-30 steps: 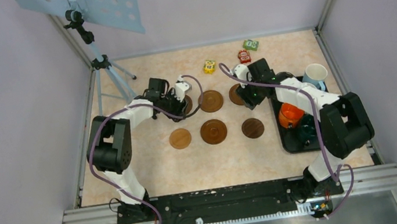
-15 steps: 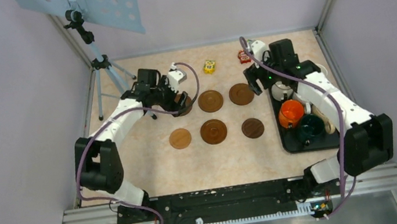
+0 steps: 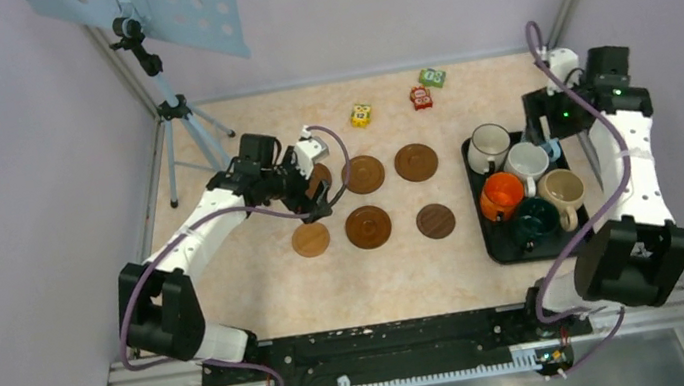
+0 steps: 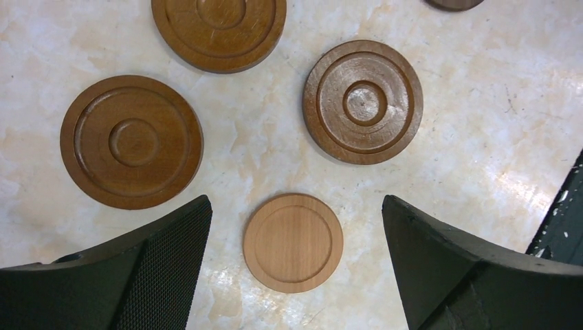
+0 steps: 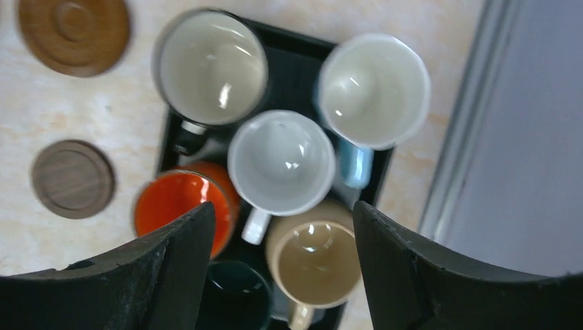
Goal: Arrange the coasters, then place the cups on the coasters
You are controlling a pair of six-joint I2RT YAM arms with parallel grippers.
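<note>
Six coasters lie flat on the tabletop [image 3: 262, 295] in two rows of three, none touching.
- **Far row:** one coaster [image 3: 320, 174] is partly hidden under the left arm. Next to it are a mid-brown coaster [image 3: 364, 174] and a far-right coaster [image 3: 415, 161].
- **Near row:** a light coaster [image 3: 310, 239], a glossy dark coaster [image 3: 368, 227] and a small dark coaster [image 3: 436, 220].

The left pincer [image 4: 295, 205] hangs over the left end of the rows. Its fingers are wide apart and hold nothing. In the left wrist view the light coaster sits below, between the two fingers, touching neither.

A black tray [image 3: 497, 250] sits on the tabletop just right of the coasters. All six cups are packed in it, upright with their openings up.
- **Dark-rimmed white cup** [image 3: 488, 144]: far-left corner of the tray.
- **White cup** [image 3: 527, 162]: in the middle.
- **Light blue cup** [image 5: 375, 89]: far right, mostly hidden by the right arm in the top view.
- **Orange cup** [image 3: 501, 196]: left side.
- **Beige cup** [image 3: 561, 189]: right side.
- **Dark green cup** [image 3: 534, 218]: nearest the arms.

The right pincer [image 5: 282, 208] hovers above the far right part of the tray. Its fingers are apart and grip nothing. The right wrist view is a bit blurred and shows the white cup roughly below the gap.

Three toy blocks sit near the far edge: yellow [image 3: 361, 114], red [image 3: 420, 97] and green [image 3: 432, 77]. A tripod [image 3: 177, 110] stands in the far-left corner.
</note>
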